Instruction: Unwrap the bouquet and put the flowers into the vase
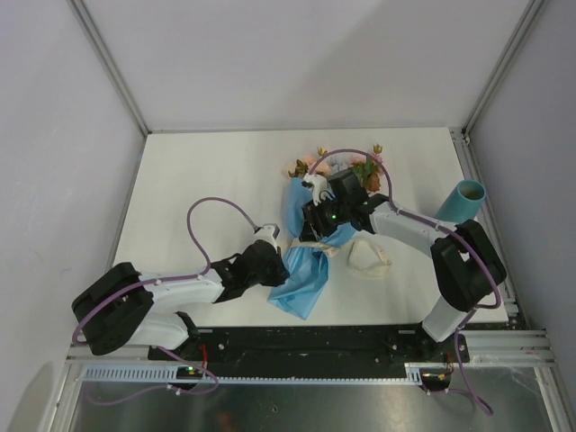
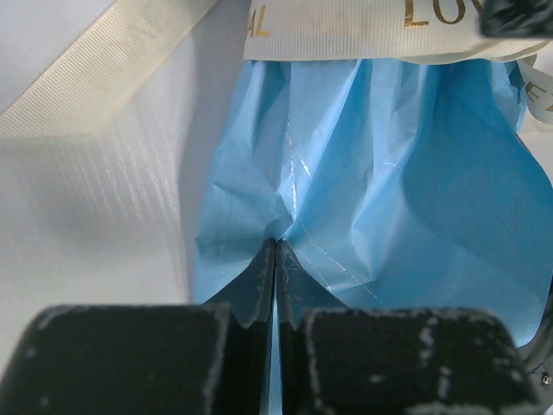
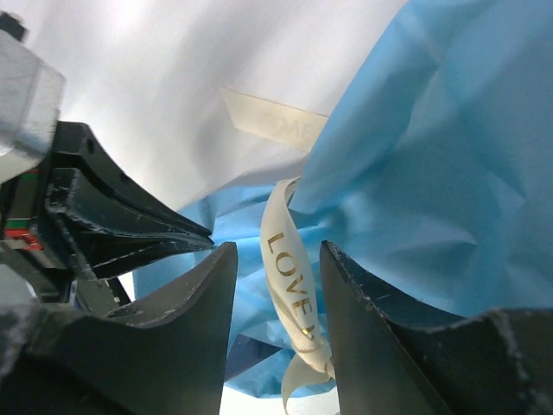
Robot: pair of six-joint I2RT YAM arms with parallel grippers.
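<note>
2 grippers tend the bouquet (image 1: pixel 301 288) lying midway between the table's (image 1: pixel 198 171) side edges: left gripper (image 2: pixel 275 259) clenches its blue paper (image 2: pixel 389 173); right gripper (image 3: pixel 276 251) gapes around the cream ribbon (image 3: pixel 289 285). Nip that ribbon, apparently loose, and pull away while left anchors.

Flowers (image 1: pixel 367 171) partly hidden under R arm (image 1: pixel 405 225), ribbon (image 2: pixel 371 26) lettering cut off at top edge, vase (image 1: pixel 465 198) base hidden
</note>
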